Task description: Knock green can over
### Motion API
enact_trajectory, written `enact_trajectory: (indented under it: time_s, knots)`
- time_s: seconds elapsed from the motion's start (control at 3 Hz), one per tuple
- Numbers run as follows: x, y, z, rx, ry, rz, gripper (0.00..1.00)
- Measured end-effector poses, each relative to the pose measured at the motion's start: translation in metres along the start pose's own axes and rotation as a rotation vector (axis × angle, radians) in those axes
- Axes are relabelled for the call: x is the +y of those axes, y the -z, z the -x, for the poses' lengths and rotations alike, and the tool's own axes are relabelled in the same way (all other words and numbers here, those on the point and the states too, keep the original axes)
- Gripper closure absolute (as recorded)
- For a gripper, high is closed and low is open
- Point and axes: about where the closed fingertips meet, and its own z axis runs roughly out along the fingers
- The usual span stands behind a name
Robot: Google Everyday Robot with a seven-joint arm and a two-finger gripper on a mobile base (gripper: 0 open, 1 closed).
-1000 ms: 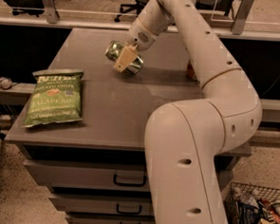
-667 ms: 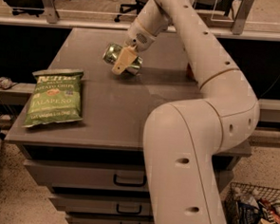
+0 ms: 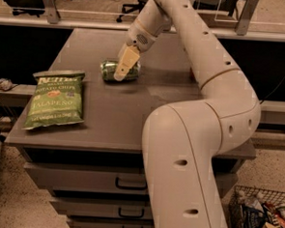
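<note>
- since 1.0 s ago the green can (image 3: 109, 70) has dropped from a tilt to lying flat on its side, slightly further left.
- it rests toward the back of the table (image 3: 133, 110), its length running left to right.
- the gripper (image 3: 124, 65) is down over the can's right half, its tan tip crossing in front of it.
- whether the gripper is clenched or released cannot be told.
- 1 green chip bag (image 3: 56, 100) lies flat near the front left corner, well apart from the can.

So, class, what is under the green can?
Only the grey table: the green can lies on its side on it. The gripper sits in front, hiding its middle.
</note>
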Motion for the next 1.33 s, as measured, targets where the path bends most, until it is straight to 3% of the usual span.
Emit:
enact_trajectory:
  time_s: [0.33, 0.67, 1.33]
  knots:
    - [0.000, 0.000, 0.002, 0.009, 0.008, -0.001, 0.00]
    - [-0.004, 0.011, -0.002, 0.012, -0.003, -0.035, 0.00]
    - [-0.024, 0.105, -0.035, -0.156, -0.141, -0.311, 0.00]
